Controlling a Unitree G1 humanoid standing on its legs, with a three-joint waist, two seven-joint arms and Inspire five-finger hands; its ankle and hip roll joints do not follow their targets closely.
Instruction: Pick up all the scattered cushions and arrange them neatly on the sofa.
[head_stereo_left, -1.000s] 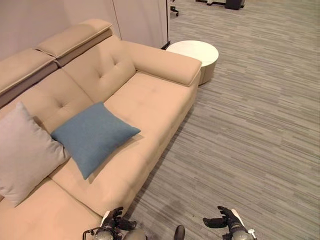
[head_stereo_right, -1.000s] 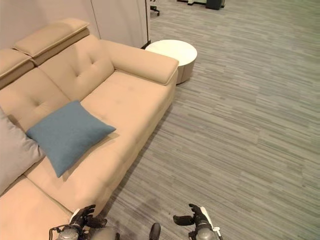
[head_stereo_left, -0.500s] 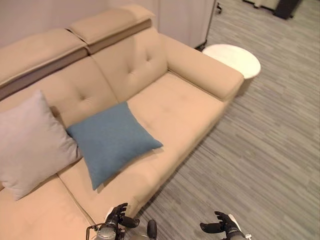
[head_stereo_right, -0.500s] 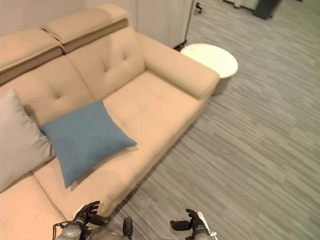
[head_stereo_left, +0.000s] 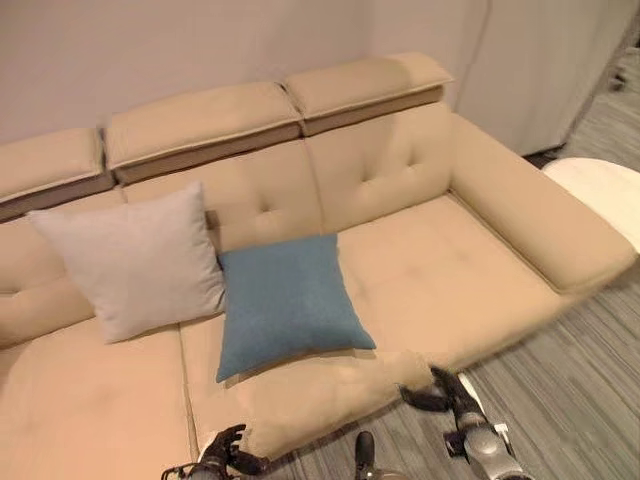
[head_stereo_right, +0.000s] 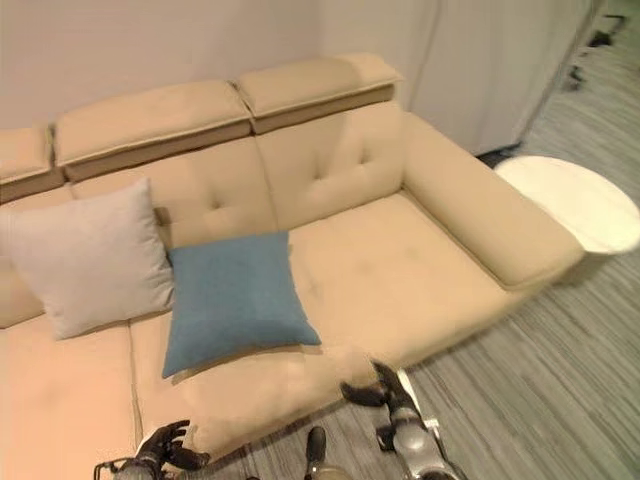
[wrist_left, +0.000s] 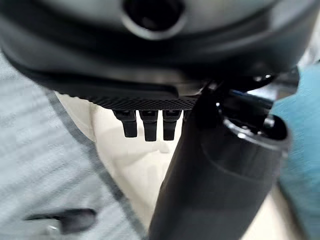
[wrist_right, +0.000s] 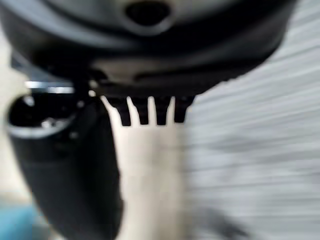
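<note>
Hovering low at about five o'clock, the right hand has relaxed, spread fingers and holds nothing, just off the sofa's front edge; the left hand at seven o'clock is likewise loose and empty by that edge. Further in, near centre, the blue cushion lies tilted on the seat, its corner close to the front lip; a careless brush from either hand could, I judge, knock it to the floor. At ten o'clock the grey cushion leans on the backrest. Beyond, at three o'clock, a white round table could catch a swinging arm.
</note>
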